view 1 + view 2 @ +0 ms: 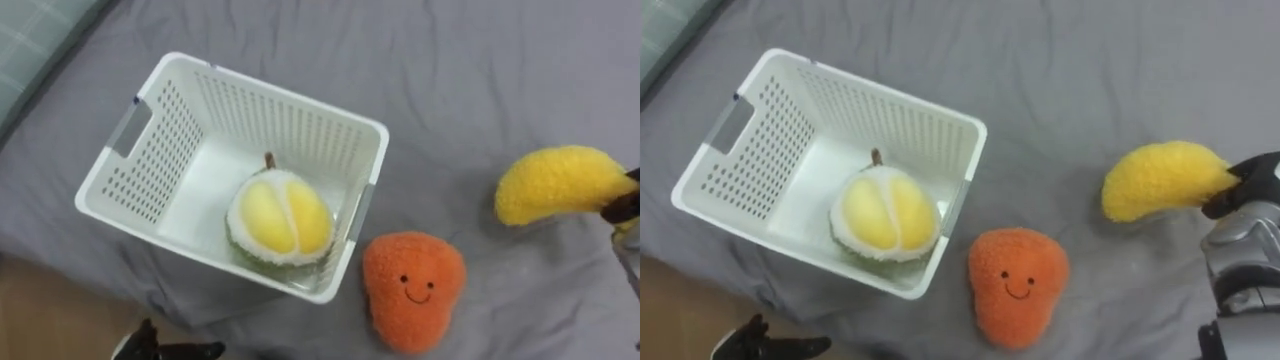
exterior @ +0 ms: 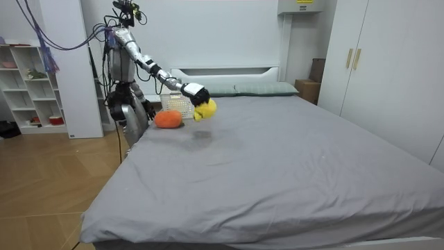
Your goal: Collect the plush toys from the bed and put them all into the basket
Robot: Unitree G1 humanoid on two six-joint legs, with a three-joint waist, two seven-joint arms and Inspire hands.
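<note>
Grey bed (image 1: 480,70) seen from above. A strip of wooden floor (image 1: 40,310) shows at the lower left of the frame.

White perforated basket (image 1: 283,92) sits on the bed at upper left to centre, its handle cut-outs on the short ends. Inside, against the wall at lower right, lies a durian plush (image 1: 280,218), with pale rind, yellow segments and its stem pointing up-frame.

Orange plush with a smiling face (image 1: 412,288) lies flat on the sheet at lower centre. It is just beside the basket's lower right corner, outside it.

Yellow crescent plush (image 1: 560,183) is at the right edge of the frame, gripped at its right end by the right hand (image 1: 1252,182). Dark fingers are curled over the tip. The room view shows the arm stretched out over the bed and the yellow plush hanging from the hand, clear of the sheet, to the right of the orange plush and the basket.

Left hand (image 1: 765,345) sits low at the bottom left edge of the frame, off the bed. It is open.

The robot stands upright at the bed's side, at the room view's left, with white shelving (image 2: 31,83) behind it.
</note>
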